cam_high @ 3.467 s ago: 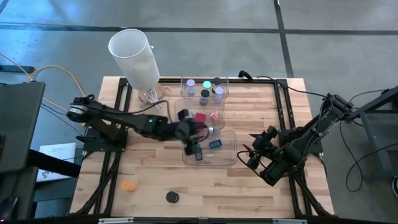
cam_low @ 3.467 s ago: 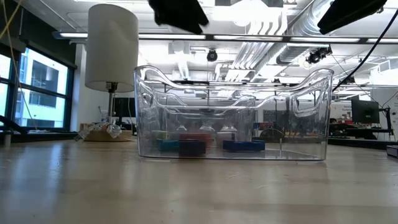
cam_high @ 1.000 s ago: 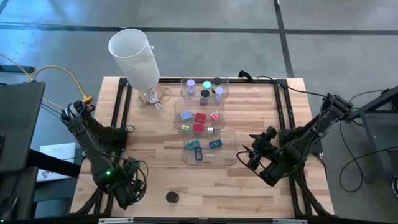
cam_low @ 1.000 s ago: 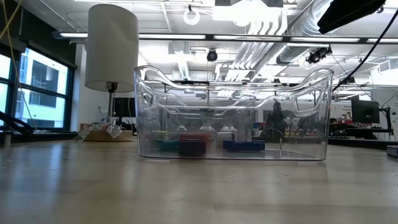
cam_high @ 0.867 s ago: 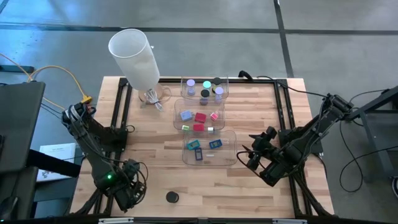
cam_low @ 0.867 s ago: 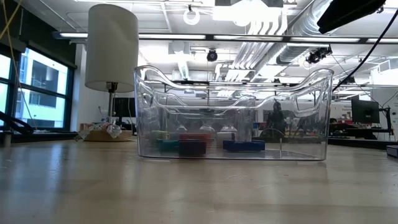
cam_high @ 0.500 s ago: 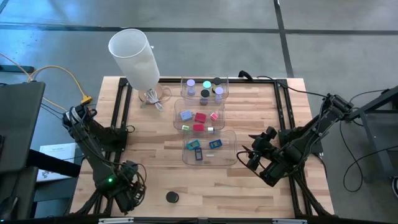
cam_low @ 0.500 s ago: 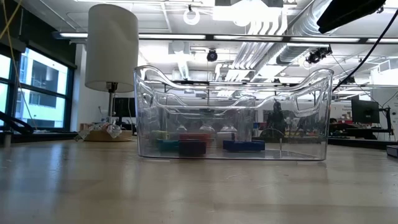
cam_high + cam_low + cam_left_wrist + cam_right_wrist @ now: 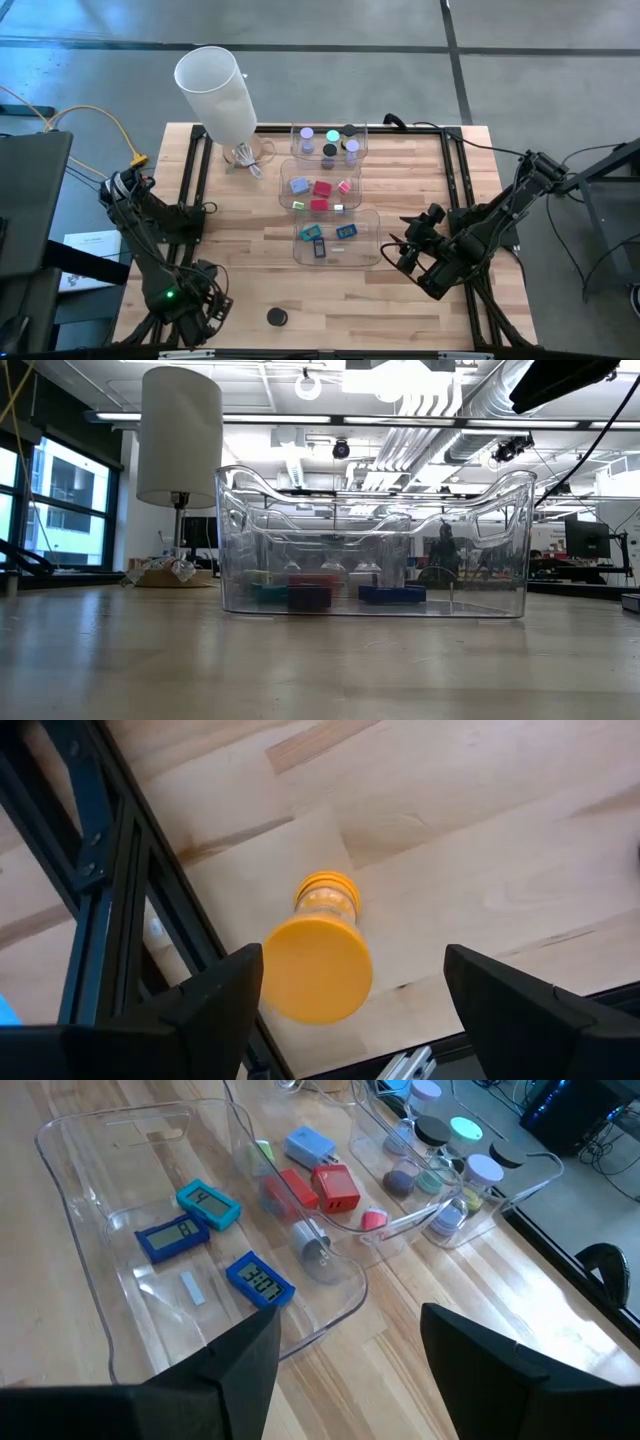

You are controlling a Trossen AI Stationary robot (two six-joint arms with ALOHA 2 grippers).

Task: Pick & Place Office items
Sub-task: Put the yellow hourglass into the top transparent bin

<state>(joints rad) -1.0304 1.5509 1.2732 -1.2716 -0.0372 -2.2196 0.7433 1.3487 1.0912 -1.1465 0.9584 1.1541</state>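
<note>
Pale wood worktop [image 9: 330, 290], planked, smooth with a soft sheen, lower half of the high view. Clear glossy plastic bins [image 9: 370, 540], centre of the low view. Smooth orange plastic disc [image 9: 318, 965], matt, mid-frame in the left wrist view. Black metal frame rails [image 9: 110, 870] at its left edge. Matt white lamp shade [image 9: 215, 90], upper left.
</note>
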